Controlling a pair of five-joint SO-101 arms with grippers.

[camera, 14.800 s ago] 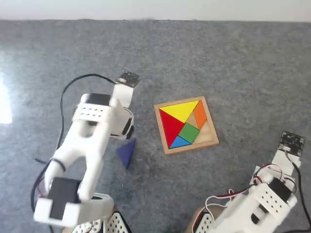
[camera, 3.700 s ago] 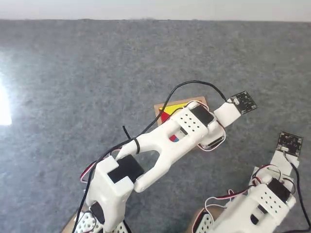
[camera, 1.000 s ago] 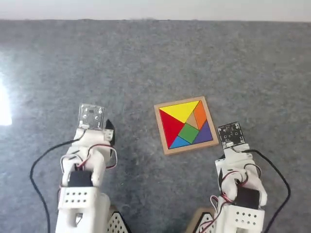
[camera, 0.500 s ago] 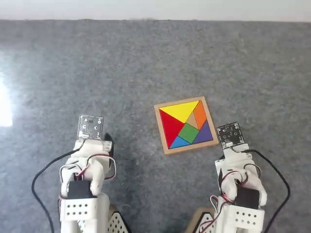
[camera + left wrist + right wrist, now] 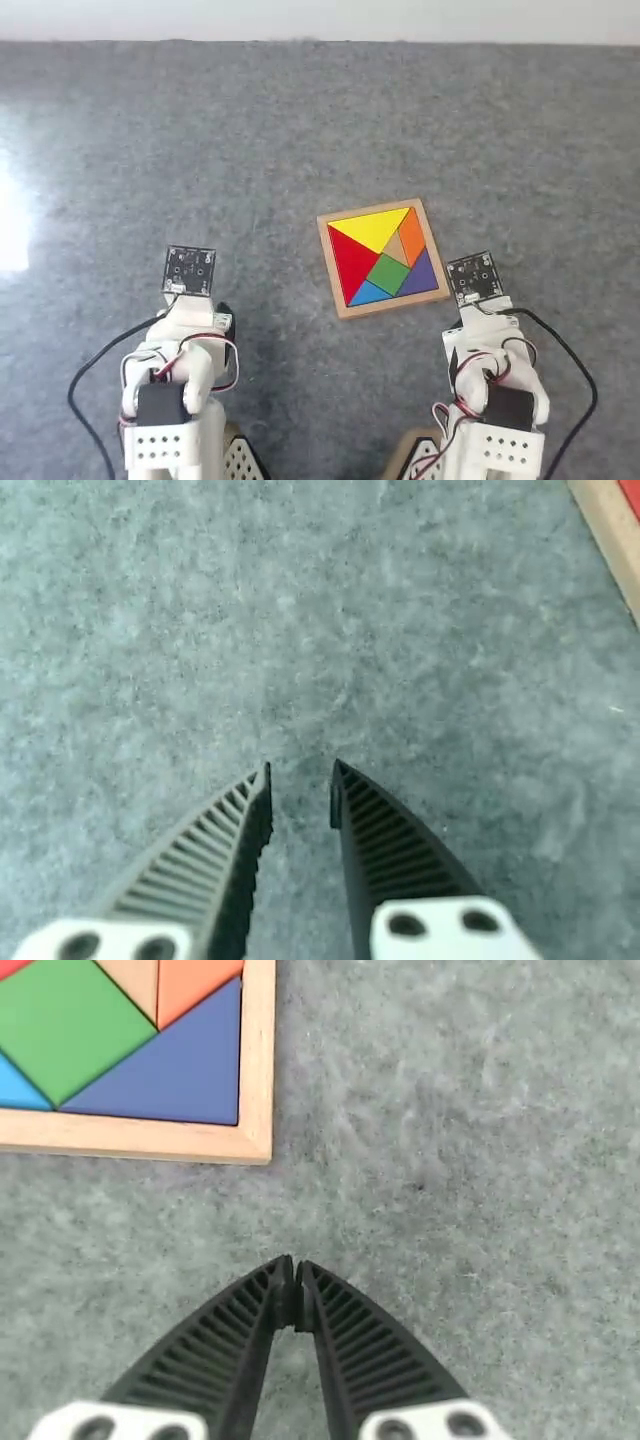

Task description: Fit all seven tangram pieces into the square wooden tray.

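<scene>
Pretty sure this one's basically finished, so the step in hand is just the last look-over.

Going big to small: the grey felt mat lies open on every side of the square wooden tray, and I can't spot a loose piece on it. The tray sits flat, turned a bit askew, and it looks full.

- **Big pieces:** the red triangle and the yellow triangle fill the half of the tray away from the right arm.
- **Mid-size pieces:** the purple triangle takes the corner nearest the right arm. The green square sits about the middle of the tray, and the orange parallelogram runs along the rim above the purple one.
- **Little pieces:** the blue triangle and the plain wood triangle.

That's seven, and all of them seem flush inside the rim.

The right gripper hangs just beside the tray's purple corner, off the rim and not touching. Its fingers are pinched tip to tip and hold nothing. The left gripper is well apart from the tray, out past the red side. Its fingers are parted by a narrow slit, and it's empty too.

My guess is the next move calls for nothing fancy: just park both arms away from the tray. The one thing to watch is that rim corner by the right gripper. A swing toward the tray could shove it across the felt, so heading away from the tray is the safe way out.
</scene>
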